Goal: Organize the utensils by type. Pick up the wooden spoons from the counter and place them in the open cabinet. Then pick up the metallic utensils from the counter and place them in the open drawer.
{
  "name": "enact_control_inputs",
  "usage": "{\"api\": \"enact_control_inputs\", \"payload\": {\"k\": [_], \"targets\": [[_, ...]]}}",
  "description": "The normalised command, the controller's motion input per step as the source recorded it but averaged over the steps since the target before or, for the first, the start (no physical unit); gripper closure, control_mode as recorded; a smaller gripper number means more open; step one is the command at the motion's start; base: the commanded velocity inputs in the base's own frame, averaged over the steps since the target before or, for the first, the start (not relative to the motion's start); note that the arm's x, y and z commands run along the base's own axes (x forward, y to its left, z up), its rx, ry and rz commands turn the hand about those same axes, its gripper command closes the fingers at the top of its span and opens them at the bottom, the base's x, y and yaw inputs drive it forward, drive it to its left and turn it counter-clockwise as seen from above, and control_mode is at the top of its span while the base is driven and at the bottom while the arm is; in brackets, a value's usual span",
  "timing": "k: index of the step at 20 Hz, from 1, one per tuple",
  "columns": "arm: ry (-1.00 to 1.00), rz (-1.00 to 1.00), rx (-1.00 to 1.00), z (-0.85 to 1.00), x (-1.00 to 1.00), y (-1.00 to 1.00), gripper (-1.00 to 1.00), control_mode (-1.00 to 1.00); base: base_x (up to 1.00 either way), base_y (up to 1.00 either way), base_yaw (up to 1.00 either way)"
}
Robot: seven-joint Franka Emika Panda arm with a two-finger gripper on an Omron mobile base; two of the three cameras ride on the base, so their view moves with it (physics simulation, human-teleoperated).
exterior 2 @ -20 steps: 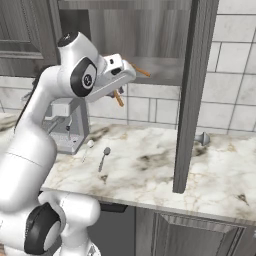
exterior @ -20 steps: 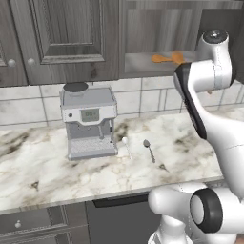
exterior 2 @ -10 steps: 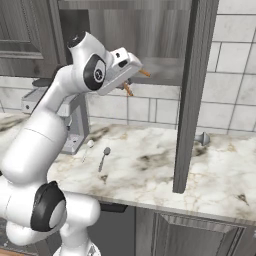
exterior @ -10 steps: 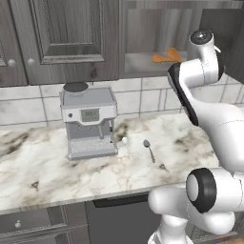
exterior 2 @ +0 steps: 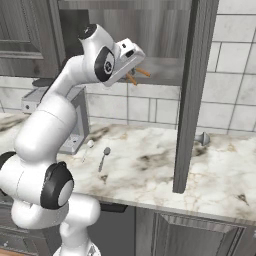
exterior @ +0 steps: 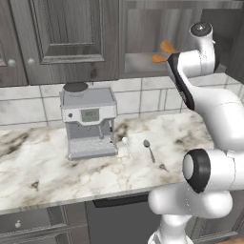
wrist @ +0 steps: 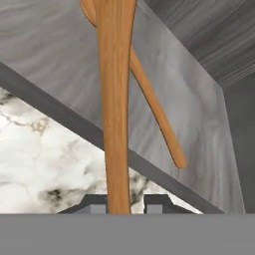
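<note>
Your hand (wrist: 118,204) is closed on the handle of a wooden spoon (wrist: 115,99), the two dark tips pinching it from either side. You are holding it up at the open cabinet (exterior 2: 165,75), its bowl end over the flat grey shelf (wrist: 60,74). A second wooden spoon (wrist: 154,112) already lies on that shelf, crossing behind the held one. In the left base view both orange bowls poke out beside your arm at the cabinet's lower edge. Down on the marble surface (exterior: 57,167), two small silvery spoons (exterior: 149,149) lie just beside each other, to the right of the coffee machine (exterior: 88,122)
</note>
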Motion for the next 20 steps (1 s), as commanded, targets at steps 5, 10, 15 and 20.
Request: {"api": "enact_control_inputs", "payload": {"k": [5, 10, 15, 20], "targets": [[0.00, 0.19, -0.05, 0.00, 0.56, 0.00, 1.00, -1.00, 0.00, 0.00, 0.00], [0.00, 0.20, -0.06, 0.02, 0.56, 0.00, 1.00, -1.00, 0.00, 0.00, 0.00], [0.00, 0.18, -0.08, 0.00, 0.47, 0.00, 1.00, -1.00, 0.00, 0.00, 0.00], [0.00, 0.15, -0.09, 0.00, 0.48, 0.00, 1.00, -1.00, 0.00, 0.00, 0.00]]}}
